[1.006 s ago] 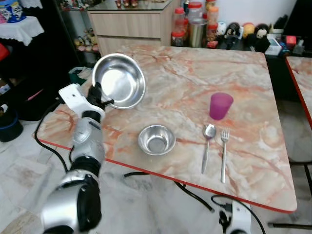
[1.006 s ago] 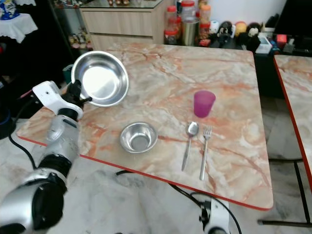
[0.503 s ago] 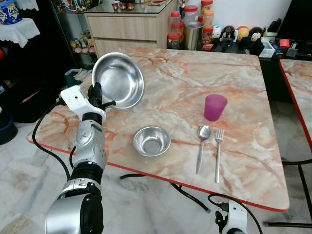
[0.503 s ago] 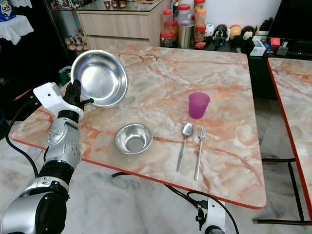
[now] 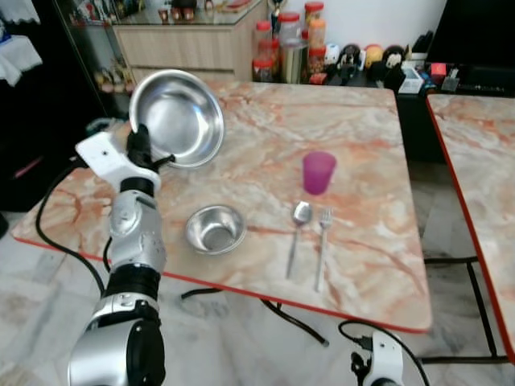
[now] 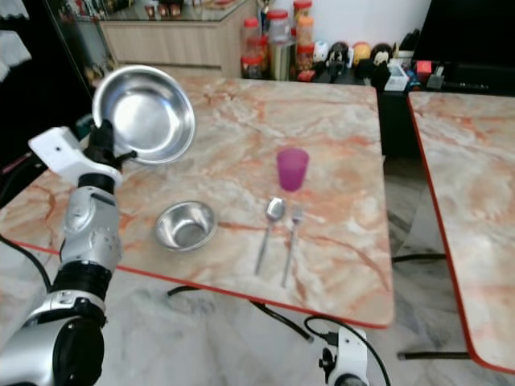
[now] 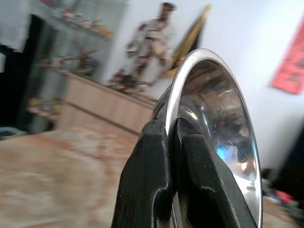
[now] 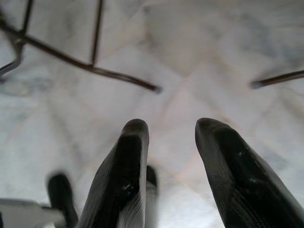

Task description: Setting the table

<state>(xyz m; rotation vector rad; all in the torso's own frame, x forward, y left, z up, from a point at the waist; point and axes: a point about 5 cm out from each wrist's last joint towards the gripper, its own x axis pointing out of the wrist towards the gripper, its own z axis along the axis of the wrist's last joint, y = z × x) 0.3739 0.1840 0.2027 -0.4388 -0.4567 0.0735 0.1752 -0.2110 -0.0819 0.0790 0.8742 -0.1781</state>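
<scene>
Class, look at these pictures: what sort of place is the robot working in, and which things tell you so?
Probably a home dining area: a marble-patterned table laid with a spoon and fork, and a wooden sideboard against the wall with jars beside it.

A wooden cabinet [image 5: 189, 44] is standing beyond the marble table [image 5: 265, 137], with red-lidded jars [image 5: 283, 36] and small figurines [image 5: 362, 58] lining up beside it. Black metal legs are standing on the pale marble floor [image 5: 241, 346] under the table
</scene>
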